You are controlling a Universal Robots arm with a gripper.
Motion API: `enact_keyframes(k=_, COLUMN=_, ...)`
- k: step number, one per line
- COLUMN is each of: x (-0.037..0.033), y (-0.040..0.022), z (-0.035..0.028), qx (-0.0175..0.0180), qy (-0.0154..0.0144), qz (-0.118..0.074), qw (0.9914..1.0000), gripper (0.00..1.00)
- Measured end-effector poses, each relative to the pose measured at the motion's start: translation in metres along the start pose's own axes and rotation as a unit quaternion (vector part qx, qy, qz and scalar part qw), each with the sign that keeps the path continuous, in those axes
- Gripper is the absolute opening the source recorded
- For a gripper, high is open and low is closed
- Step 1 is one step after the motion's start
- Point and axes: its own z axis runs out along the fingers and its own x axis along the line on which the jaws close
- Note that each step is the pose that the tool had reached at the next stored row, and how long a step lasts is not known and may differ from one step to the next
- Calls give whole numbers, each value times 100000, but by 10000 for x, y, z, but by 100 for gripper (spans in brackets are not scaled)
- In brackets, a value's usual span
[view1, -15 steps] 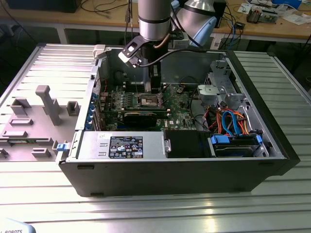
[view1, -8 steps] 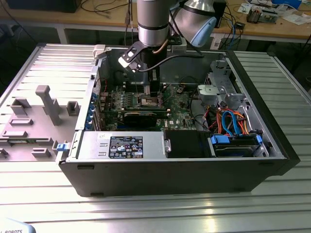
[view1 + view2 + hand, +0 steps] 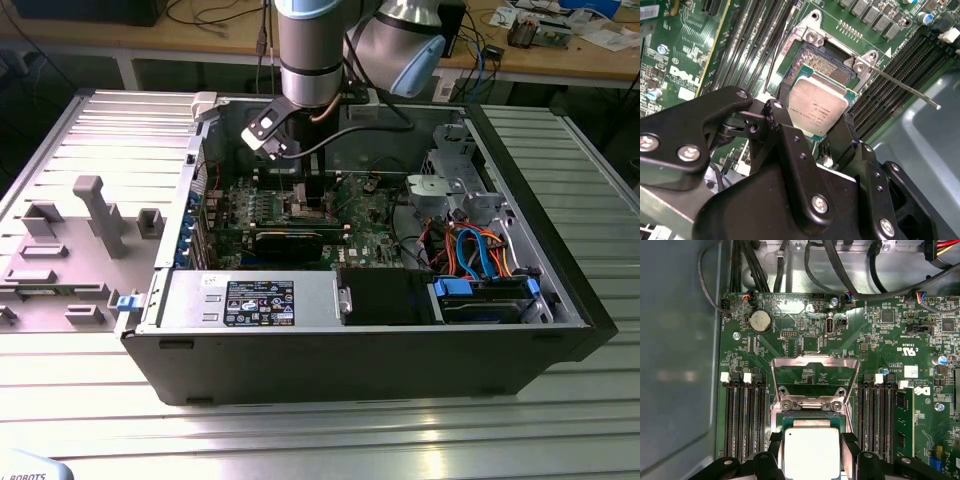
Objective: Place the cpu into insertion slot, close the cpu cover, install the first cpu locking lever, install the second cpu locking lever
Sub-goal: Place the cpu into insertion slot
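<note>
Second wrist view, placing step: the cpu [image 3: 817, 107], grey top up, sits between the two black fingers [image 3: 778, 107] of the pincer [image 3: 812, 119], which is closed onto the chip's opposite edges and holds nothing else. Directly beneath and just beyond the fingertips lies the insertion slot [image 3: 821, 62]. Part of its contact field shows past the chip's far edge, so the chip appears to hang above the socket rather than sit in it. In the first wrist view the cpu cover [image 3: 815, 359] stands raised beyond the fingertips, hinged open and apart from the chip. A thin locking lever [image 3: 905, 87] is swung out to one side of the pincer, and memory slots [image 3: 742, 415] flank the socket on both sides. In the exterior view the arm reaches down into the open computer case [image 3: 400, 370], over the green motherboard [image 3: 375, 215].

For a good placement, judged from these views, the chip should stay level with its edges square to the socket rim. It should descend straight, without sliding across the contacts.
</note>
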Motion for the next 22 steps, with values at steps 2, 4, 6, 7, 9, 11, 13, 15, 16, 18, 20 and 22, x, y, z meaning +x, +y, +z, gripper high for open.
enact_keyframes(k=2, x=0, y=-1, z=1, qx=-5, qy=7, qz=9, qw=100000, gripper=55)
enact_keyframes(k=4, x=0, y=0, z=1, qx=-6, qy=10, qz=6, qw=100000, gripper=55)
enact_keyframes(k=6, x=0, y=0, z=2, qx=-7, qy=9, qz=7, qw=100000, gripper=55)
enact_keyframes(k=7, x=0, y=0, z=2, qx=-5, qy=9, qz=6, qw=100000, gripper=55)
enact_keyframes(k=9, x=1, y=0, z=5, qx=-24, qy=17, qz=7, qw=100000, gripper=55)
enact_keyframes(k=11, x=2, y=-3, z=27, qx=-22, qy=10, qz=10, qw=100000, gripper=55)
enact_keyframes(k=13, x=3, y=-13, z=60, qx=-24, qy=10, qz=10, qw=100000, gripper=55)
enact_keyframes(k=15, x=3, y=-15, z=98, qx=-25, qy=15, qz=-13, qw=100000, gripper=55)
enact_keyframes(k=16, x=2, y=-17, z=116, qx=-23, qy=9, qz=-15, qw=100000, gripper=55)
enact_keyframes(k=18, x=2, y=-20, z=155, qx=-26, qy=11, qz=-7, qw=100000, gripper=55)
enact_keyframes(k=20, x=1, y=-29, z=166, qx=-25, qy=4, qz=7, qw=100000, gripper=55)
enact_keyframes(k=22, x=2, y=-43, z=189, qx=-27, qy=13, qz=-6, qw=100000, gripper=55)
